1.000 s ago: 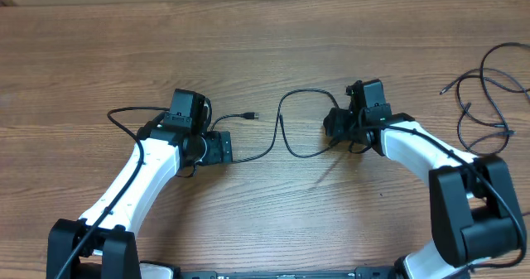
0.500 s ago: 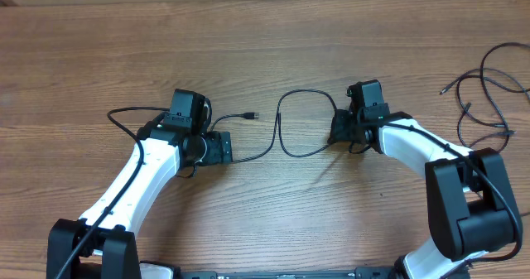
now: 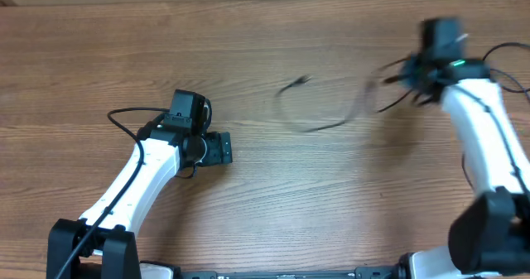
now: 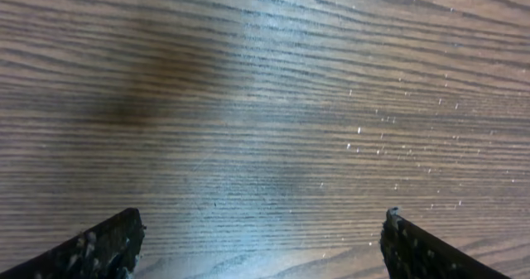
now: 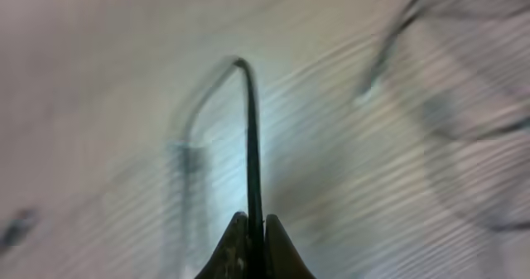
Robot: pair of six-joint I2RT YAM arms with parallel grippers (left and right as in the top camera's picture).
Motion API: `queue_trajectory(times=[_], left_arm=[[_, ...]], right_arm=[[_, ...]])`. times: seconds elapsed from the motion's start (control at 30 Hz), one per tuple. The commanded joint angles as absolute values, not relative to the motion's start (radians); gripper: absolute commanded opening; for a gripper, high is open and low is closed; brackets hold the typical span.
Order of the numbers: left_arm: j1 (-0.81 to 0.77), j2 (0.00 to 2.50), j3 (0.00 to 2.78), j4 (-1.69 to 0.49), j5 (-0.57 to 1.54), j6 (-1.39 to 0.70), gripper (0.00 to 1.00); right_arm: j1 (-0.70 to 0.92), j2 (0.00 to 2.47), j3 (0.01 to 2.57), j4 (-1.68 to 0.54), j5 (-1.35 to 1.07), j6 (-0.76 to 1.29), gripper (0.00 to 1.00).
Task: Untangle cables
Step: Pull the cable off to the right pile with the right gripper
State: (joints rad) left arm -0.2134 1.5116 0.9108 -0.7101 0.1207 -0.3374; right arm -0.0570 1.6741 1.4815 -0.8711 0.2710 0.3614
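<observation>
A thin black cable trails in a blurred loop across the table's middle, with its plug end pointing up-right. My right gripper is at the far right, motion-blurred, shut on that cable, which runs straight up from the jaws and bends over. More cables lie at the right edge, partly hidden behind the right arm. My left gripper rests left of centre, open and empty; its wrist view shows its two fingertips wide apart over bare wood.
The wooden table fills every view. The left arm's own thick black wire loops beside its wrist. Blurred cables lie to the right in the right wrist view.
My right gripper has shut on the cable and swung fast up and to the right, dragging the cable away from the left gripper. The left arm has not moved.
</observation>
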Motion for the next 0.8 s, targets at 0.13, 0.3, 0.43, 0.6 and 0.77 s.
queue_trajectory(times=[0.13, 0.3, 0.43, 0.6, 0.77], left_arm=[[-0.212, 1.517, 0.904, -0.706, 0.132, -0.348, 0.91], [-0.212, 1.517, 0.904, -0.701, 0.132, -0.348, 0.91], [-0.212, 1.517, 0.904, -0.702, 0.132, -0.348, 0.91], [-0.212, 1.517, 0.904, -0.702, 0.132, -0.353, 0.91], [-0.212, 1.517, 0.904, -0.702, 0.132, -0.363, 0.91]], right_arm=[[-0.269, 1.621, 1.778, -0.954, 0.456, 0.36, 0.04], [-0.389, 1.627, 1.796, -1.005, 0.456, 0.398, 0.04], [-0.466, 1.646, 1.79, -1.049, 0.448, 0.504, 0.04], [-0.515, 1.669, 1.789, -1.052, 0.406, 0.509, 0.04], [-0.525, 1.7, 1.789, -1.046, 0.383, 0.509, 0.04]])
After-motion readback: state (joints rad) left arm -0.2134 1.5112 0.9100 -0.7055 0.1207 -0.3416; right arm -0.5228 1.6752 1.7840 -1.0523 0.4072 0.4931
